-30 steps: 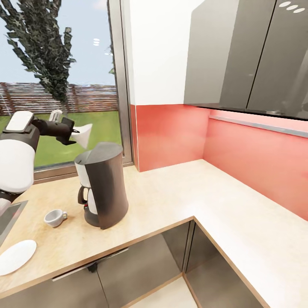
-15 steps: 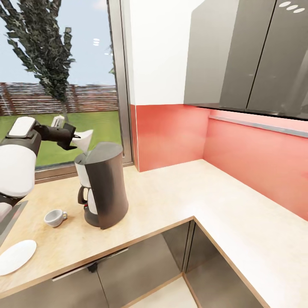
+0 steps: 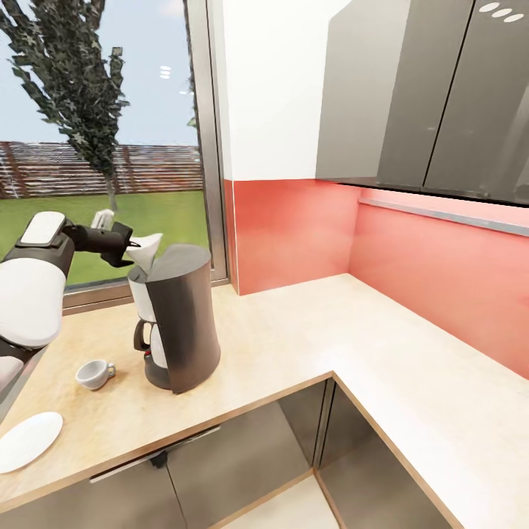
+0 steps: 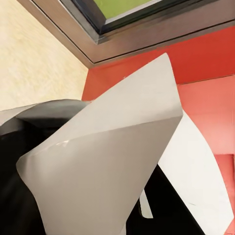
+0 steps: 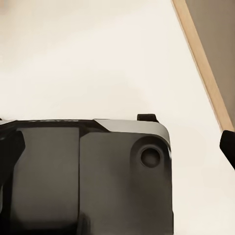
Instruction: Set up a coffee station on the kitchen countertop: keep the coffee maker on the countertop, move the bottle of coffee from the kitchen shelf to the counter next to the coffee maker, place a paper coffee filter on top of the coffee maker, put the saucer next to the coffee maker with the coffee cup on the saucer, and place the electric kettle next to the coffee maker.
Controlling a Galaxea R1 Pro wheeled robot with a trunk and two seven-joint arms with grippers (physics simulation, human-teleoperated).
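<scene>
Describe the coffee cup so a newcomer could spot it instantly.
Start at the tall dark grey coffee maker on the beige kitchen countertop by the window. The coffee cup stands just to its left: small, white, with a loop handle, unlike the flat saucer nearer the edge.

The kitchen countertop (image 3: pixel 294 345) corner was viewed from above by the head camera. The paper coffee filter (image 4: pixel 107 161), shared with it (image 3: pixel 145 248), was framed closely from the left wrist.
</scene>
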